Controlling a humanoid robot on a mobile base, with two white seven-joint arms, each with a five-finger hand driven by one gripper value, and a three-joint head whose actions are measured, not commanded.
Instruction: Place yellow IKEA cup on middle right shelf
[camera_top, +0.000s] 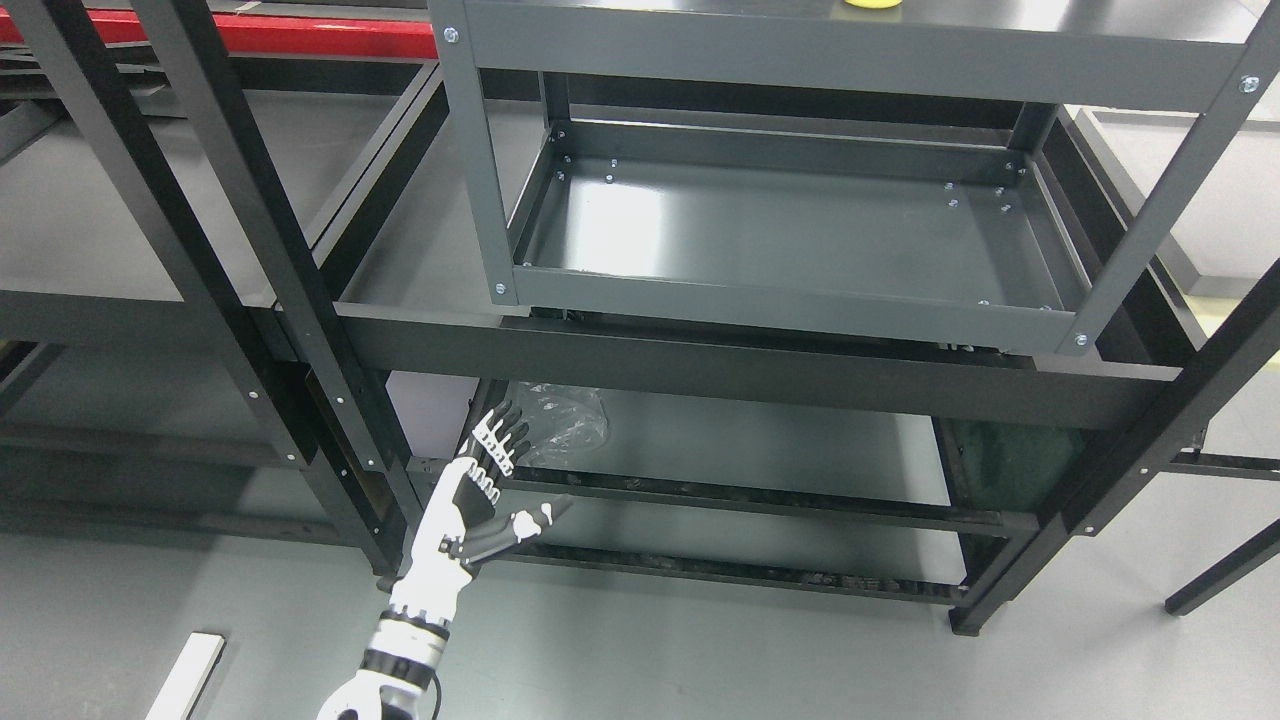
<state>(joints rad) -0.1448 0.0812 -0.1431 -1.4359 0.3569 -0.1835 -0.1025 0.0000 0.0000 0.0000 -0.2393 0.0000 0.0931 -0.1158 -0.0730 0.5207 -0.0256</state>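
Observation:
A sliver of the yellow cup (872, 4) shows at the very top edge, standing on the middle shelf (840, 45) of the grey metal rack. Below it lies the rack's bottom shelf (790, 230), a shallow grey tray with nothing on it. My left hand (495, 480) comes up from the bottom left, low down by the black frame's post. Its fingers (500, 435) are spread and straight, holding nothing. It is far below and left of the cup. My right arm is out of sight.
Black shelving frames (270, 260) cross the left and front of the view. A crumpled clear plastic bag (560, 420) lies on the low shelf behind my hand. A white strip (185, 675) lies on the grey floor at bottom left.

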